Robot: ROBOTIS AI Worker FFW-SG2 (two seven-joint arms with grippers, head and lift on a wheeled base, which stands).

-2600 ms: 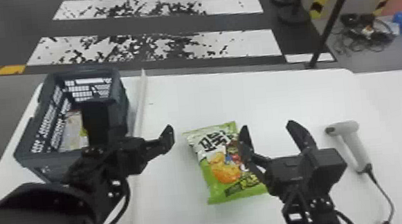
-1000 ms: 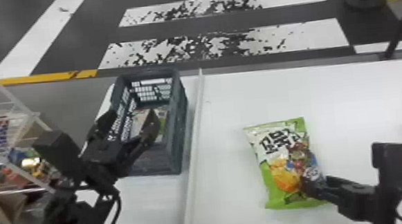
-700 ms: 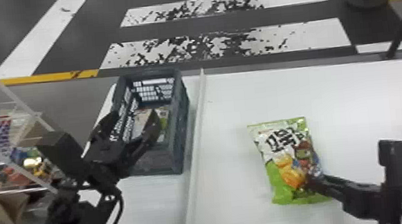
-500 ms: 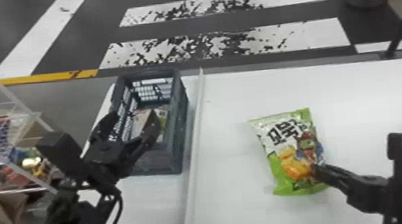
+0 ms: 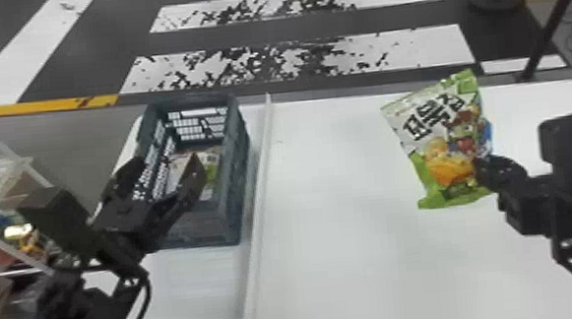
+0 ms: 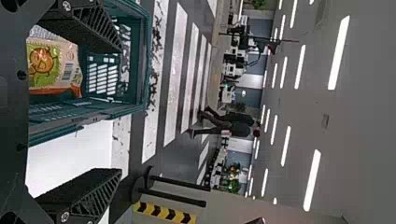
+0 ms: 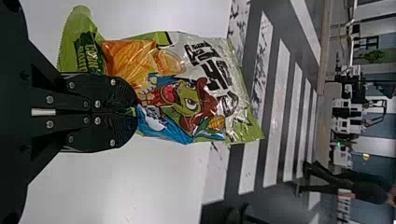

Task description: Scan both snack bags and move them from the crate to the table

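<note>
And here's the right claw point(image 7: 135, 112), clamped on the side edge of the green snack bag point(image 5: 447, 147), tilted over the surface point(image 5: 348, 264), apparently clear of it! Light work, surely: a puffed pillow of air and brittle snacks, soft to the squeeze, easy to crush. That grip sits below the middle, a small pinch on slick film, so the lettered end could well swing or sag. The thin edge is the smart hold; press further into the belly and the snacks may crack.

Over to the crate point(image 5: 240, 126), where the left claw point(image 5: 169, 162) hangs with its fingers wide apart. Inside lies the beige snack bag point(image 6: 53, 65), likely just as light, and best nipped by a loose edge, away from those stiff walls.

Now the textures! Glossy, crinkled film on the green snack bag, creases catching the light, its flat end seam finely toothed. The crate is hard, dark plastic, a deep open box with slotted lattice walls. Beneath it all, a smooth, matt white surface, with a straight white strip point(image 5: 258, 193) beside the crate.
</note>
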